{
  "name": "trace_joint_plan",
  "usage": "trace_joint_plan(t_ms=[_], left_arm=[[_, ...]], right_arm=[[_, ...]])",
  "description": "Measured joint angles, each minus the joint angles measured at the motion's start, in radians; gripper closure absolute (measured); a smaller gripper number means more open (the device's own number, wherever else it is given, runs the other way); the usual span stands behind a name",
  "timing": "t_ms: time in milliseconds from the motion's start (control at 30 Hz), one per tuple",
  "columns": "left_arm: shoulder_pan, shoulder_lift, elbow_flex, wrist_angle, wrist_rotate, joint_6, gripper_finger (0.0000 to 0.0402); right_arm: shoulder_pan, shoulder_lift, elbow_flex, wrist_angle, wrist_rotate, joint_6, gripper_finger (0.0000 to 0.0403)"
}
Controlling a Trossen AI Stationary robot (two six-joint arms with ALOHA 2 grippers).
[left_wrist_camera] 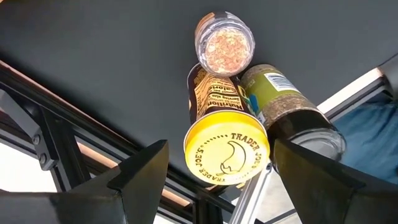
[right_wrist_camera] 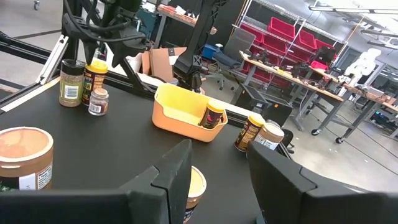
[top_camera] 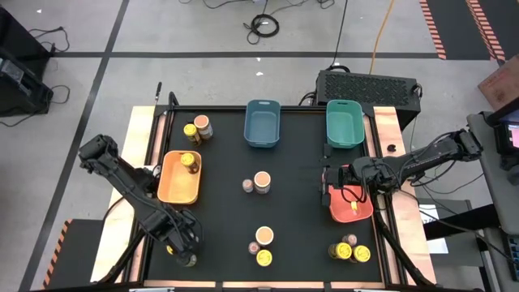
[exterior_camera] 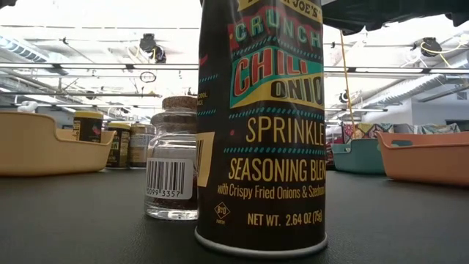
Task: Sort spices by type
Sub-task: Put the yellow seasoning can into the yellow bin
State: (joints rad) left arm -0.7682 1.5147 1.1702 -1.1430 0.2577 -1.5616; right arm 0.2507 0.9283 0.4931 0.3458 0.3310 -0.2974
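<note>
Black matting covers the tabletop. Left hand hangs at the near-left corner, fingers wide either side of a yellow-lidded jar, evidently aligned to grasp. Right hand waits narrow by the red bin.

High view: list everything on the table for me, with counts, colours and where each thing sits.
bins: four; orange at the left, blue and teal at the back, red at the right.
yellow-lidded jars: six; one in the orange bin, one back left, one front centre, two front right, one front left.
tan-topped jars: three; back left, centre, front centre.
tiny pinkish-topped jars: four; centre, front centre, front right, front left.
olive jar: one, front left, beside a yellow-lidded jar.
left gripper: open, over the front-left yellow-lidded jar.
right gripper: open, above the red bin.
</note>
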Motion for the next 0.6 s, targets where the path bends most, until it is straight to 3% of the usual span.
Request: trace_joint_plan(t_ms=[600], left_arm=[[-0.001,0.055,-0.001,0.005,0.048,0.06,0.0107]], right_arm=[[0.0,0.0,0.0,0.0,0.0,-0.003,0.0253]])
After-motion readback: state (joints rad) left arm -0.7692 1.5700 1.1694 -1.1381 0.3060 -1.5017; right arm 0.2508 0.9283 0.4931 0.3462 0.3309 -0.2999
